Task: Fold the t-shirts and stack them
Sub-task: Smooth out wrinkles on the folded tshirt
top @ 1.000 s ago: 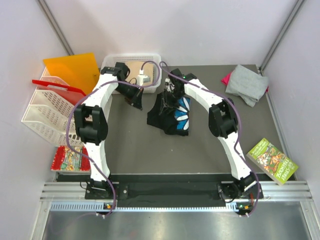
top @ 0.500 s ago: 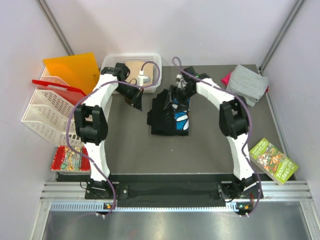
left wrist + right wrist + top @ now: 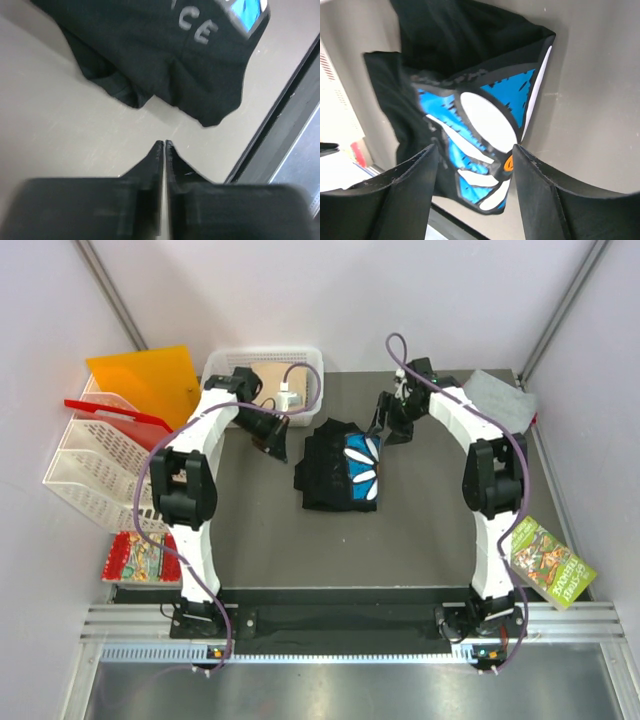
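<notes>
A black t-shirt [image 3: 335, 470] with a blue-and-white print lies folded in the middle of the table. My left gripper [image 3: 274, 443] is shut and empty, just left of the shirt; in the left wrist view its tips [image 3: 164, 145] hover above bare table near the shirt's edge [image 3: 150, 50]. My right gripper [image 3: 382, 430] is open and empty, just beyond the shirt's far right corner; in the right wrist view [image 3: 475, 160] the print [image 3: 485, 120] shows between the spread fingers. A grey t-shirt [image 3: 497, 395] lies at the back right, partly behind my right arm.
A white basket [image 3: 225, 365] with a tan item stands at the back left. An orange sheet [image 3: 145, 380] and a white rack [image 3: 90, 465] stand at the left. Printed booklets lie at the front left [image 3: 135, 558] and at the front right [image 3: 548, 560].
My right gripper has let go of the black t-shirt and drawn back a little to the right. The shirt has settled flat with the print up. The left arm has not moved.
</notes>
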### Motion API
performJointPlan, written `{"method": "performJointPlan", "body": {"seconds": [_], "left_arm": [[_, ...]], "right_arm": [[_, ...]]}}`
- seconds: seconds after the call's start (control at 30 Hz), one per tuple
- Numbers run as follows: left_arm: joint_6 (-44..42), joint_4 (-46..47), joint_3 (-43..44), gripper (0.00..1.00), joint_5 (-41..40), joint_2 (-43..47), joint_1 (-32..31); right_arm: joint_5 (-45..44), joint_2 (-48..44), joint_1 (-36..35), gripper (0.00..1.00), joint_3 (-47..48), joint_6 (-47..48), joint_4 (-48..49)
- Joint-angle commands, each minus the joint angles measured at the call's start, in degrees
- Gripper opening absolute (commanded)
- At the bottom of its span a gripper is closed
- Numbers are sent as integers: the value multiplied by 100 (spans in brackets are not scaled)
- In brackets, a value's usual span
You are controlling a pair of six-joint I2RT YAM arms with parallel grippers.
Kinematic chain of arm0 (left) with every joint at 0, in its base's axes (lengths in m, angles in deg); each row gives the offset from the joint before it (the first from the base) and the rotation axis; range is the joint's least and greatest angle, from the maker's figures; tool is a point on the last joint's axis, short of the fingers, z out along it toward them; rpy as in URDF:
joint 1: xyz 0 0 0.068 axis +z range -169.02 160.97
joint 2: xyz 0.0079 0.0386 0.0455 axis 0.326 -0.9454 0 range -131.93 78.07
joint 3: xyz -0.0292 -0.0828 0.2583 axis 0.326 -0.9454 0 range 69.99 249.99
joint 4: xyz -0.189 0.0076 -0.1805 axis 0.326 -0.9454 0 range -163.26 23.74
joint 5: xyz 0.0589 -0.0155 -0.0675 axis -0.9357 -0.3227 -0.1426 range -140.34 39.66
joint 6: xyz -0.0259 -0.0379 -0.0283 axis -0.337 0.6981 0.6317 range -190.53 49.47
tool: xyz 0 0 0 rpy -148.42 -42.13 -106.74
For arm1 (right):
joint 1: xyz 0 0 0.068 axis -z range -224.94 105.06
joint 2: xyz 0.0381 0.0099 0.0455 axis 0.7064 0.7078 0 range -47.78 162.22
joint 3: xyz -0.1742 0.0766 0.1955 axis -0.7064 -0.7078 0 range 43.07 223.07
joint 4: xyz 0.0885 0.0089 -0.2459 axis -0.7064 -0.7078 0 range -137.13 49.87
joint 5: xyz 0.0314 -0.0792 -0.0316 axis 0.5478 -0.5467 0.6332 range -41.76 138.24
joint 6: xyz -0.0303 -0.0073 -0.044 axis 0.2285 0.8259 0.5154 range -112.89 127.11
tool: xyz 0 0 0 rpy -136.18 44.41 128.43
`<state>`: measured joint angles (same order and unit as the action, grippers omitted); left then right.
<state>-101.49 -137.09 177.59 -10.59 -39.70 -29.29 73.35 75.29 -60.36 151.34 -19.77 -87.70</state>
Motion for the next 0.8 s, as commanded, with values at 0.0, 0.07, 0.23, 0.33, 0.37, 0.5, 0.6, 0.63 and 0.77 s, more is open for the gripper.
{"method": "performJointPlan", "body": {"seconds": [0.0, 0.07, 0.23, 0.33, 0.37, 0.5, 0.6, 0.63, 0.77], "left_arm": [[476, 324, 51, 23, 516, -315, -90], [442, 17, 279, 42, 552, -526, -213], [-41, -423, 324, 44, 350, -422, -634], [-121, -555, 324, 44, 235, -308, -766], [-121, -572, 333, 44, 244, -290, -767], [-95, -722, 429, 44, 279, -228, -767], [-42, -695, 456, 44, 235, -193, -784], [-42, -722, 491, 44, 200, -202, -793], [-42, -889, 666, 43, 121, -220, -793]], "right_arm": [[47, 349, -84, 60, -34, 244, 20], [-188, 446, -84, 59, 80, 358, -50], [-550, 762, 83, 56, 632, 429, -33], [-472, 929, 206, 56, 1220, 262, 19], [-471, 965, 232, 55, 1362, 244, 107], [-541, 1227, 294, 56, 1872, 156, 353], [-603, 1500, 338, 55, 2014, 208, 362], [-638, 1553, 347, 55, 1997, 217, 389], [-173, 1834, 338, 54, 1874, 191, 617]]}}
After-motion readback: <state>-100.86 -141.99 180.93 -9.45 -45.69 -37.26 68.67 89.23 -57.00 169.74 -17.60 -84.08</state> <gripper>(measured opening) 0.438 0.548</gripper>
